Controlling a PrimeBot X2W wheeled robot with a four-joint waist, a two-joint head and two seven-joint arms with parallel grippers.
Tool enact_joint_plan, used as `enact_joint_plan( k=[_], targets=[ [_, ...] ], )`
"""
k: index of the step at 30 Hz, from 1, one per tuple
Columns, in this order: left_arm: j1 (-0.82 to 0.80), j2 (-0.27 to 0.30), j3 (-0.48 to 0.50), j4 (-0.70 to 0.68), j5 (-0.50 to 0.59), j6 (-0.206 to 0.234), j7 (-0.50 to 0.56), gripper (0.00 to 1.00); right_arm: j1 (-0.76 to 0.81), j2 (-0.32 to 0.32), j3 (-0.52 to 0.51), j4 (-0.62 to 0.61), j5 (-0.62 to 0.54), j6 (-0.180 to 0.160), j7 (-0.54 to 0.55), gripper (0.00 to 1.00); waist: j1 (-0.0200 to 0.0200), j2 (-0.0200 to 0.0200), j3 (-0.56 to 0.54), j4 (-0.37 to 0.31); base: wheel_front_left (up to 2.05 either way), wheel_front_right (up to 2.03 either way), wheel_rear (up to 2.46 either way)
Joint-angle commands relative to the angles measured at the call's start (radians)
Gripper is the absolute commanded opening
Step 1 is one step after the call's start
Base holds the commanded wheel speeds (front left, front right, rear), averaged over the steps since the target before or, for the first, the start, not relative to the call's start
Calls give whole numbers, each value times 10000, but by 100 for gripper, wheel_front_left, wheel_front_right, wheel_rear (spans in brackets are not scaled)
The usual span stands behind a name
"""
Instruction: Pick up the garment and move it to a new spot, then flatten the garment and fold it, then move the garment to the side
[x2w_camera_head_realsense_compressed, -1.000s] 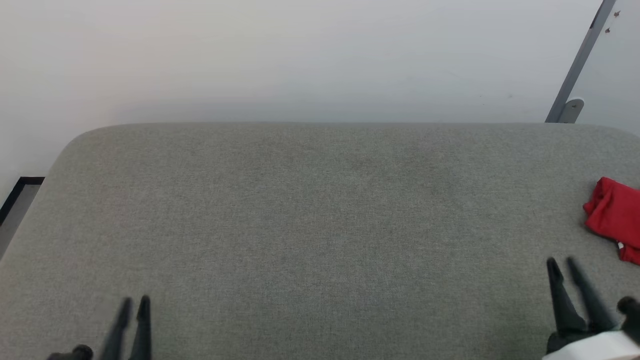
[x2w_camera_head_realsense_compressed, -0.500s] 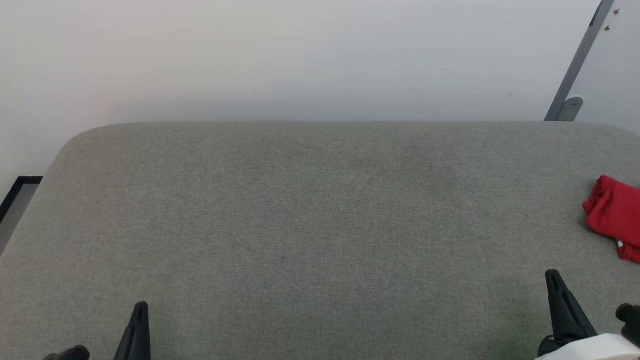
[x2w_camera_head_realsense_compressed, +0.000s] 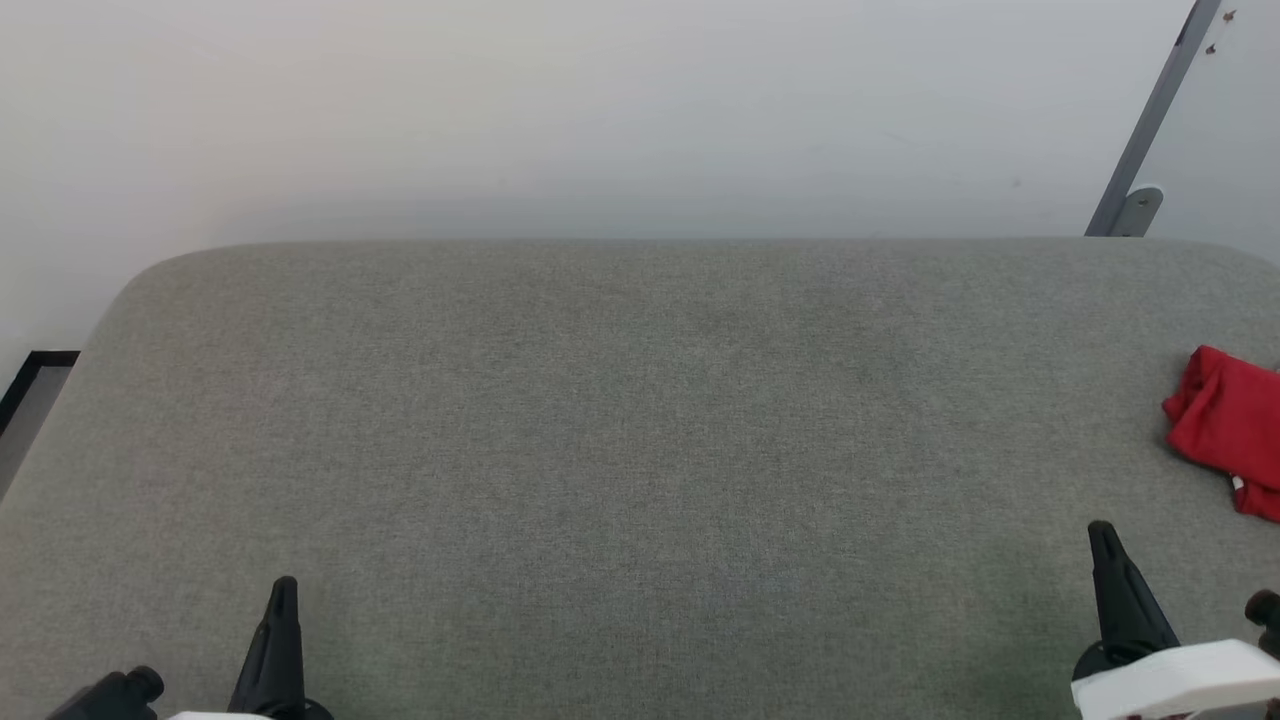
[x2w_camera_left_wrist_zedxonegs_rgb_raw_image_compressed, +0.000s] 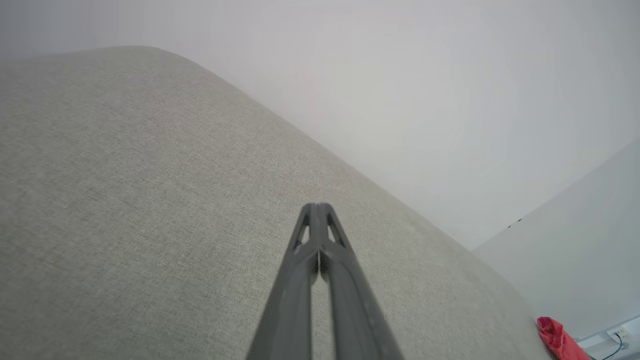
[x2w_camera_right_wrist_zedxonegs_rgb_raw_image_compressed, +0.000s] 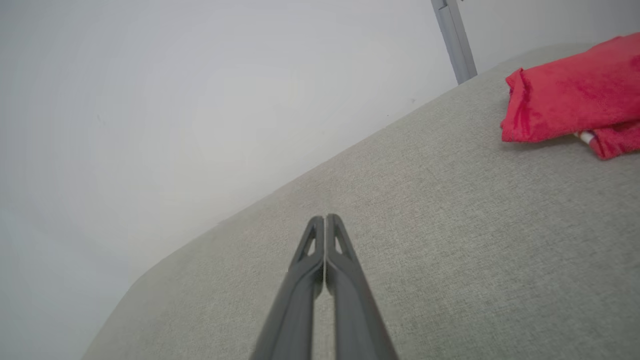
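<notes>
The garment (x2w_camera_head_realsense_compressed: 1228, 425) lies folded into a red bundle at the right edge of the grey padded surface (x2w_camera_head_realsense_compressed: 640, 430), with a bit of white trim at its near edge. The right wrist view has the garment (x2w_camera_right_wrist_zedxonegs_rgb_raw_image_compressed: 575, 95) at the upper right. It is a small red shape (x2w_camera_left_wrist_zedxonegs_rgb_raw_image_compressed: 560, 340) at the lower right of the left wrist view. My right gripper (x2w_camera_head_realsense_compressed: 1100, 532) is shut and empty, near and left of the garment, apart from it. My left gripper (x2w_camera_head_realsense_compressed: 284, 588) is shut and empty at the lower left. In the wrist views the fingertips of the left gripper (x2w_camera_left_wrist_zedxonegs_rgb_raw_image_compressed: 317, 206) and of the right gripper (x2w_camera_right_wrist_zedxonegs_rgb_raw_image_compressed: 325, 218) touch.
A pale wall rises behind the surface. A grey metal bar (x2w_camera_head_realsense_compressed: 1150, 110) slants up at the back right. A dark-edged strip of floor (x2w_camera_head_realsense_compressed: 30, 400) shows past the surface's left edge.
Both grippers have closed from slightly open to shut. The head camera has shifted a little; the garment has stayed in place.
</notes>
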Motion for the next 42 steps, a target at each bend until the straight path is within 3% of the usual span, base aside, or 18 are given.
enact_joint_plan(
  k=[1,22,42],
  targets=[
    [-310,64,87,-72,-375,-12,95,0,-312,12,-84,-129,356,2,108,0,0,-1,6,-6,0,0,0],
    [-996,-191,249,204,-2993,-23,853,0,-770,417,-300,-36,2873,1,888,0,0,-1,95,-81,0,0,0],
    [-1466,-373,381,406,-4816,-32,1405,0,-1059,713,-469,40,4645,1,1439,0,0,-1,172,-146,0,0,0]
  ],
)
